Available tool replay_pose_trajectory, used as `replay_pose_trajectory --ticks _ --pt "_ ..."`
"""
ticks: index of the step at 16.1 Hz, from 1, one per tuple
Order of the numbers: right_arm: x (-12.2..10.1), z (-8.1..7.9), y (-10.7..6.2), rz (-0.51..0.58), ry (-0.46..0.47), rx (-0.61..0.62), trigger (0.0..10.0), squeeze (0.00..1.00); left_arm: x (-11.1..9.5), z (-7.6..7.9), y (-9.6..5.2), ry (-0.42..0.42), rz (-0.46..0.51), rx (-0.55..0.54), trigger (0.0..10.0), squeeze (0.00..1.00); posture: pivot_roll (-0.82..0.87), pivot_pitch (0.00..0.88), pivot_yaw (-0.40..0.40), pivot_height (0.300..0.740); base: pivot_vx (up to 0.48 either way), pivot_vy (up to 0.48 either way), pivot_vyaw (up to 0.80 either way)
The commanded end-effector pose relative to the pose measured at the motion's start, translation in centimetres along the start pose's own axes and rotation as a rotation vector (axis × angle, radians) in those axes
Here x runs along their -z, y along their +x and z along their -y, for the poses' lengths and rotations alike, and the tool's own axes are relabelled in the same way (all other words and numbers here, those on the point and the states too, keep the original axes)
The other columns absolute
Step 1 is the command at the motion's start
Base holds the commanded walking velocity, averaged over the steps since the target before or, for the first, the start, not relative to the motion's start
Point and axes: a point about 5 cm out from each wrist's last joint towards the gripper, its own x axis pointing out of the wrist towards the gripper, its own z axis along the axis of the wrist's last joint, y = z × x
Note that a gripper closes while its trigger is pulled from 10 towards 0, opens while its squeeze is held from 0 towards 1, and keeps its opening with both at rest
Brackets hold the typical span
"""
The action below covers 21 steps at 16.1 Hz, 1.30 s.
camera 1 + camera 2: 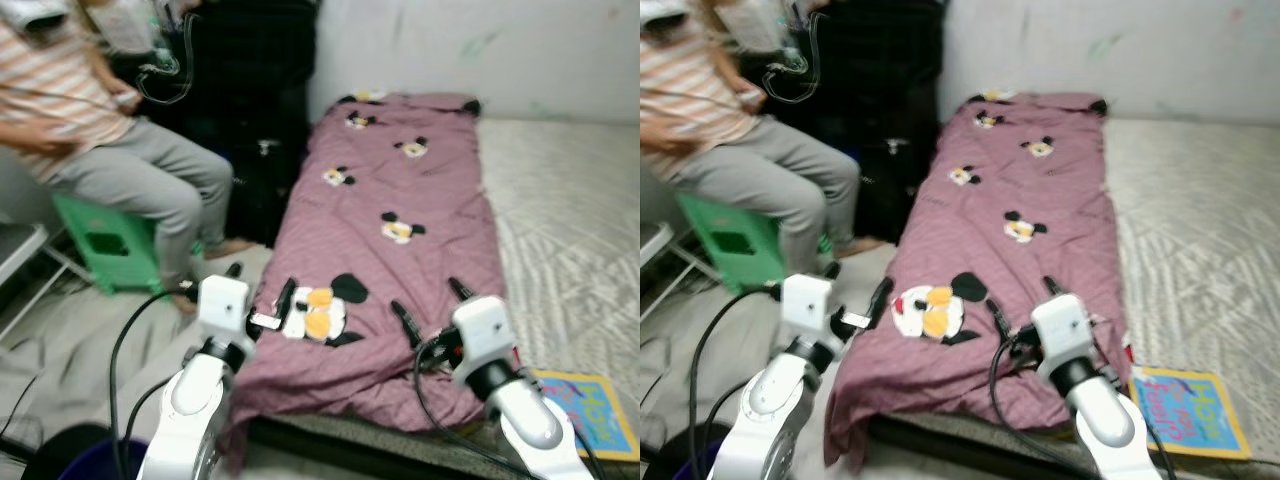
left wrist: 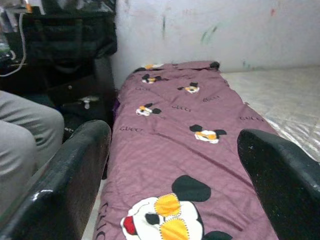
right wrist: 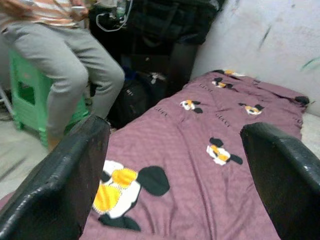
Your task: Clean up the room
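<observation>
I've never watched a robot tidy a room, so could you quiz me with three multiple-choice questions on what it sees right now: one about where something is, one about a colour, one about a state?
1. Where does the picture book lie?
A. On the stool
B. On the mattress by the blanket's near right corner
C. In the person's lap

2. What colour is the stool under the seated person?
A. Green
B. Red
C. White

3. How are the two grippers?
A. Both open and holding nothing
B. Both shut on the blanket
C. One holds the book

Answers: 1 B, it lies flat beside the purple blanket. 2 A, its sides are bright green. 3 A, the left gripper and right gripper have spread fingers above the blanket.
</observation>
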Motion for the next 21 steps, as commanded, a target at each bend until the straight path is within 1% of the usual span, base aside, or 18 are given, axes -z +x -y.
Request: replay_pose_trajectory --ticks 1,3,5,6,9,11,13,16,21 --pt "-0.3 -0.7 1.2 0.023 0.021 0.009 10.0 0.0 0.2 -0.9 -0.2 0.015 -0.019 -0.029 10.0 0.0 -0.06 0.0 0.045 0.74 0.0 0.0 0.0" --pt "-0.4 -0.9 1.7 0.037 0.035 0.045 10.0 0.0 0.1 -1.0 -0.3 0.019 -0.02 -0.019 10.0 0.0 -0.06 0.003 0.052 0.74 0.0 0.0 0.0" --pt "-0.4 -0.8 2.0 0.039 0.038 0.068 10.0 0.0 0.0 -1.0 -0.1 0.02 -0.02 -0.017 10.0 0.0 -0.06 0.012 0.051 0.74 0.0 0.0 0.0" --pt "-0.3 -0.7 2.2 0.03 0.054 0.086 10.0 0.0 -0.1 -1.0 0.0 0.018 -0.021 -0.017 10.0 0.0 -0.05 0.02 0.05 0.74 0.0 0.0 0.0" --pt "0.0 -0.5 2.7 0.026 0.058 0.11 10.0 0.0 0.2 -0.4 0.0 -0.006 -0.033 -0.014 10.0 0.0 -0.05 0.035 0.055 0.74 0.0 0.0 -0.7" --pt "0.0 -0.5 2.9 0.029 0.061 0.117 10.0 0.0 0.3 -0.1 -0.2 -0.013 -0.041 -0.003 10.0 0.0 -0.05 0.035 0.058 0.74 0.0 0.0 -0.24" --pt "0.0 -0.5 3.0 0.03 0.063 0.118 10.0 0.0 0.3 -0.1 -0.2 -0.016 -0.041 0.003 10.0 0.0 -0.05 0.035 0.058 0.74 0.0 0.0 0.0" --pt "0.2 -0.4 3.0 0.026 0.058 0.117 10.0 0.0 0.1 -0.1 -0.2 -0.013 -0.038 0.001 10.0 0.0 -0.04 0.04 0.046 0.74 0.0 0.0 -0.62" --pt "0.3 -0.3 2.9 0.024 0.046 0.114 10.0 0.0 0.1 0.0 -0.1 -0.019 -0.035 -0.006 10.0 0.0 -0.04 0.037 0.04 0.74 0.0 0.0 0.0"
